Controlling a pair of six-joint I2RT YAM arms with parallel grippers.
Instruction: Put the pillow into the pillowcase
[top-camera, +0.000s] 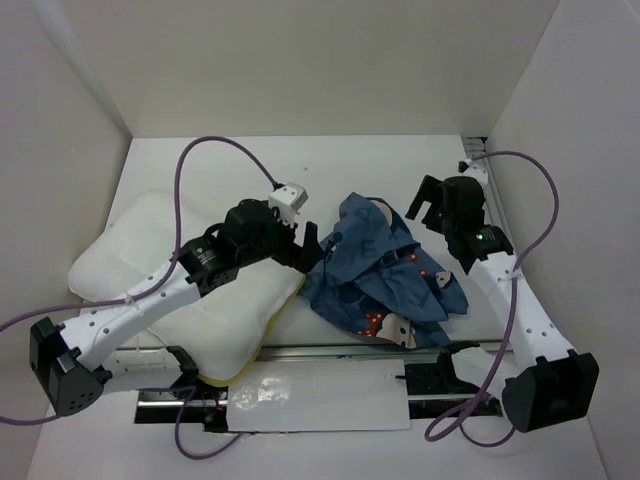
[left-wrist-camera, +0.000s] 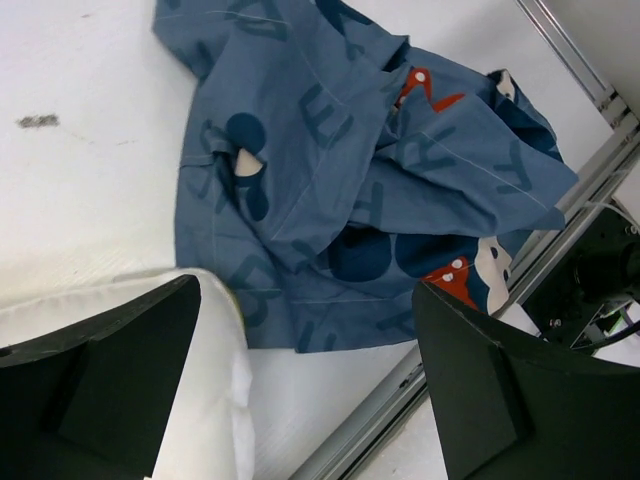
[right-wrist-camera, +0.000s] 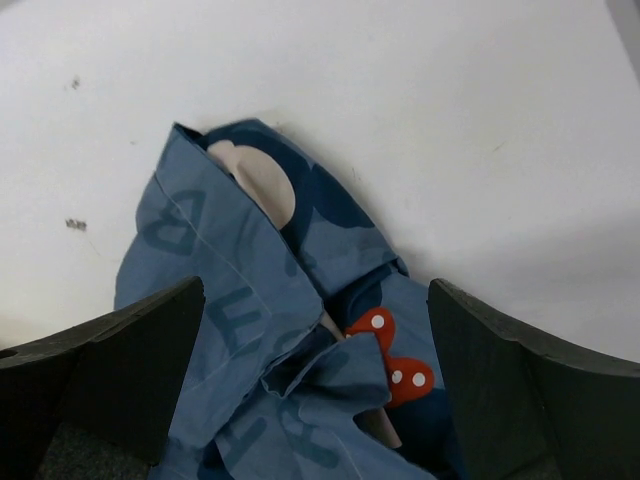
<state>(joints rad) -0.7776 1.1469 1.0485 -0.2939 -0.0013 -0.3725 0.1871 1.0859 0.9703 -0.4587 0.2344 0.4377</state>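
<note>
The white pillow (top-camera: 120, 260) lies at the left of the table, its pale yellow trim along the near edge. The blue printed pillowcase (top-camera: 385, 275) lies crumpled at centre right, beside the pillow's right end. My left gripper (top-camera: 305, 245) is open and empty, hovering over the gap between pillow and pillowcase. In the left wrist view, the pillow corner (left-wrist-camera: 200, 400) sits by one finger and the pillowcase (left-wrist-camera: 340, 180) lies ahead. My right gripper (top-camera: 425, 200) is open and empty above the pillowcase's far right edge. The right wrist view shows the pillowcase (right-wrist-camera: 250, 340) between its fingers.
A metal rail (top-camera: 330, 350) runs along the table's near side, also seen in the left wrist view (left-wrist-camera: 400, 390). A white sheet (top-camera: 320, 395) lies in front of it. White walls enclose the table on the left, back and right.
</note>
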